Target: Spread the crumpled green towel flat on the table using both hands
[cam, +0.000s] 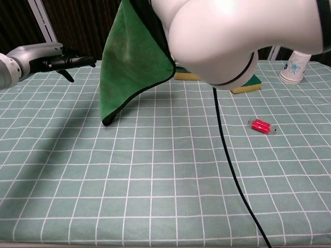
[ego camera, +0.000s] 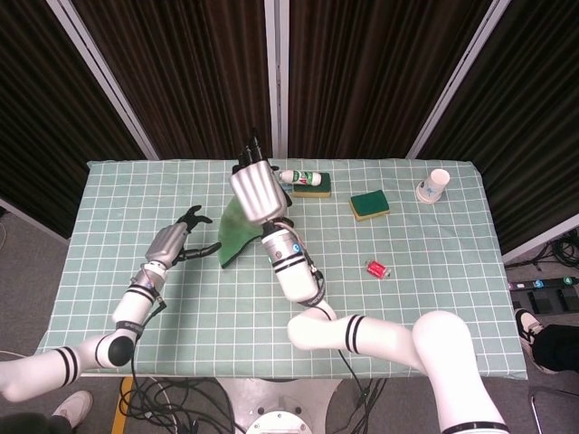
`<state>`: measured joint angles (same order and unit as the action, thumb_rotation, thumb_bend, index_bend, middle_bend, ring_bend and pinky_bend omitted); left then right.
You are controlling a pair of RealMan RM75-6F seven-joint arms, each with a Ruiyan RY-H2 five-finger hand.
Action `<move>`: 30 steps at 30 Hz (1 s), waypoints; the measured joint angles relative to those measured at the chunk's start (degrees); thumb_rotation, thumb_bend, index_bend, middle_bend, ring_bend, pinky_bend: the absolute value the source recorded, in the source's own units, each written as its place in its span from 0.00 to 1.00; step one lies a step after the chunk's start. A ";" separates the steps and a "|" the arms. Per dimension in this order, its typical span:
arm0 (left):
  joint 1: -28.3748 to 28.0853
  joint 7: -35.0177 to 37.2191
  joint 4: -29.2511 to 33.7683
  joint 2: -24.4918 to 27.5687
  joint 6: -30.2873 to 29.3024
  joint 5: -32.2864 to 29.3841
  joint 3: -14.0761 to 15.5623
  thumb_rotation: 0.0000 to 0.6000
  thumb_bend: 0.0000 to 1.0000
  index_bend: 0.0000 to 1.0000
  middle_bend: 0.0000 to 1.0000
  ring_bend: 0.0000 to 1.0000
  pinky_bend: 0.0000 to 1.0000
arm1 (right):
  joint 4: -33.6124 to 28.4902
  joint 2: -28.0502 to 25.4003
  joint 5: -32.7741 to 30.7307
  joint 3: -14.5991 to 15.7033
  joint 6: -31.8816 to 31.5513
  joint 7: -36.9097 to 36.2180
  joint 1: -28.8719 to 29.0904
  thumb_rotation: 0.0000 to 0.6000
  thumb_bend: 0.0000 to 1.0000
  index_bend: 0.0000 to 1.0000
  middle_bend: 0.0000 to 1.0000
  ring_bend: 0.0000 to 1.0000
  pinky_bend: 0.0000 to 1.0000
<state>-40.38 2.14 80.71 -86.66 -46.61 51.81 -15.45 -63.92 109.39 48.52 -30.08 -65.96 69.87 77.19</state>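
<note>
The green towel (ego camera: 237, 233) with dark edging hangs in the air from my right hand (ego camera: 258, 190), which grips its top; its lower tip (cam: 107, 122) hovers just over the checked tablecloth. In the chest view the towel (cam: 133, 62) drapes as a wide sheet and the right arm fills the top of the frame, hiding the hand itself. My left hand (ego camera: 176, 242) floats to the left of the towel, fingers spread and pointing toward it, holding nothing; its fingertips (cam: 77, 62) are a short gap from the cloth.
At the back stand a white bottle (ego camera: 301, 177) on a yellow-green sponge (ego camera: 313, 189), a second sponge (ego camera: 369, 204), and a paper cup (ego camera: 435, 183). A small red object (cam: 261, 126) lies right of centre. A black cable (cam: 231, 175) hangs from my right arm.
</note>
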 measured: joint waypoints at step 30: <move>-0.99 -4.13 -2.28 -4.03 0.08 -1.80 2.55 0.40 0.00 0.28 0.13 0.13 0.28 | 4.21 9.02 -8.31 5.09 3.66 2.31 4.28 0.94 0.53 0.69 0.30 0.08 0.00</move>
<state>-41.37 -1.99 78.42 -90.69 -46.54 50.01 -12.90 -59.70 118.41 40.21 -24.99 -62.30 72.19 81.47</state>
